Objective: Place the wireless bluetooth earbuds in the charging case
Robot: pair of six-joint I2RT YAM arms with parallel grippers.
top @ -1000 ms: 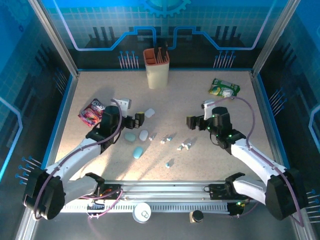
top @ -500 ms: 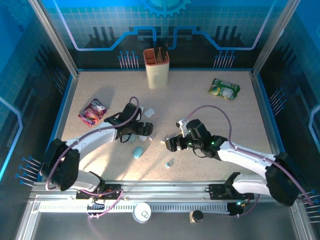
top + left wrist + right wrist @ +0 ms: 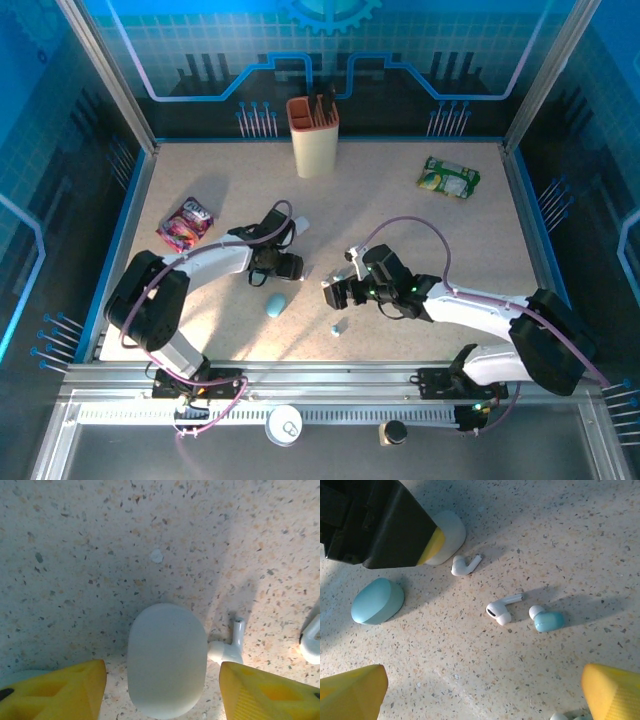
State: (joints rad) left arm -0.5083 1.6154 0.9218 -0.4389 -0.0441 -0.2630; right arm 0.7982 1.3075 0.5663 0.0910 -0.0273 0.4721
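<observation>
Speckled beige tabletop [image 3: 450, 240] lies under both arms, with blue panels walling it round; the left pincer [image 3: 162, 682] is open, its yellow fingers [image 3: 55, 690] on either side of the white charging case [image 3: 167, 660] with a slim gap showing on each flank, so nothing is gripped; the right pincer [image 3: 482, 692] is spread wide over bare surface and holds nothing; the white charging case is a smooth, matt pebble, its long axis running straight out from the left pincer, crosswise to the line between the fingers; a pale blue case [image 3: 376, 601] of the same rounded shape lies ahead of the right pincer, off toward the finger at the left of its wrist view; of the earbuds, one white bud [image 3: 227, 647] sits just beside the white charging case, stem pointing away from the left pincer and head turned toward the case; ahead of the right pincer, roughly midway between its fingers, a second white bud [image 3: 501, 609] lies with its stem slanting away and rightward; close beside it but apart, a pale blue bud [image 3: 547, 620] lies crosswise, its white tip toward its neighbour.
</observation>
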